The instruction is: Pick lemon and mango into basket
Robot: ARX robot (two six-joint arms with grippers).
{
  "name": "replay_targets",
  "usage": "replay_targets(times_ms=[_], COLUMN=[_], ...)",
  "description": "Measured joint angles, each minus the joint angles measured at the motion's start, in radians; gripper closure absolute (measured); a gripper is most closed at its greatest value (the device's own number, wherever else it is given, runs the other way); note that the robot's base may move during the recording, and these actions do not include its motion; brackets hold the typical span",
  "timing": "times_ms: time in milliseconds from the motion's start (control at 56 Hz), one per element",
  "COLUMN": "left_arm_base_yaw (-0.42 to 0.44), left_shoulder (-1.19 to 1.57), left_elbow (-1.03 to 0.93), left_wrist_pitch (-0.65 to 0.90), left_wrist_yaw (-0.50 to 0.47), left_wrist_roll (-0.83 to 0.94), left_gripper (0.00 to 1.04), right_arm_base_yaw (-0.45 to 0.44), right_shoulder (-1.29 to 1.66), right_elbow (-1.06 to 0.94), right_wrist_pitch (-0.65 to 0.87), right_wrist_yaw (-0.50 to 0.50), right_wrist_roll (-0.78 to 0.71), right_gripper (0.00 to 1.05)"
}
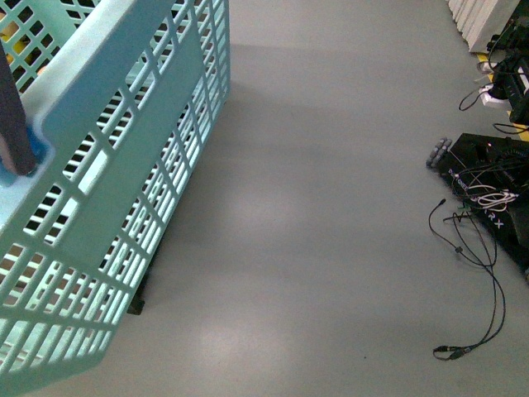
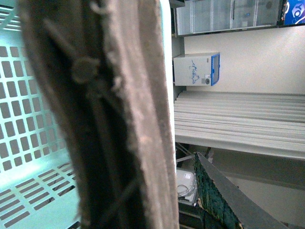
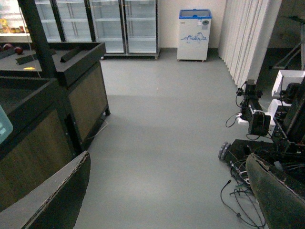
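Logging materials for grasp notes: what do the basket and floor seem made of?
Basket: likely moulded plastic, light teal, slightly translucent at its uniform slotted walls. Floor: smooth grey, maybe vinyl or sealed concrete; soft light patches suggest satin sheen.

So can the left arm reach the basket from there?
Probably yes: the basket looks very close in the left wrist view, its slotted inside open, though a blurred dark bar, likely its handle, crosses right in front of the camera.

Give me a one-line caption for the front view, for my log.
Light teal basket fills the left, close to the camera, over grey floor; loose black cables trail at right.
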Motion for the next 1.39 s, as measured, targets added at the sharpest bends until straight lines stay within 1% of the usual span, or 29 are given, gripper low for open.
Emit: replay_targets(times_ms=[571,696,911,1393], left_arm_base_yaw=[-0.003,-0.010,-0.005,-0.005], left_shoulder=[0.000,0.000,-0.001,-0.002], left_elbow=[0.001,0.001,0.002,0.003], left_wrist_pitch=[0.000,0.000,0.000,-0.002], left_wrist_yaw=[0.001,0.025,-0.004,0.000], left_wrist_roll=[-0.001,-0.009,-0.010,-0.006], left_gripper=[0.77,0.77,0.77,0.77], right_arm_base_yaw=[0.000,0.000,0.000,0.000], right_shoulder=[0.000,0.000,-0.001,0.000], right_elbow=[0.000,0.000,0.000,0.000], right_wrist_pitch=[0.000,0.000,0.000,0.000], right_wrist_yaw=[0.004,0.004,0.003,0.003], right_wrist_roll=[0.000,0.000,0.000,0.000], right_gripper=[0.09,0.09,0.09,0.09])
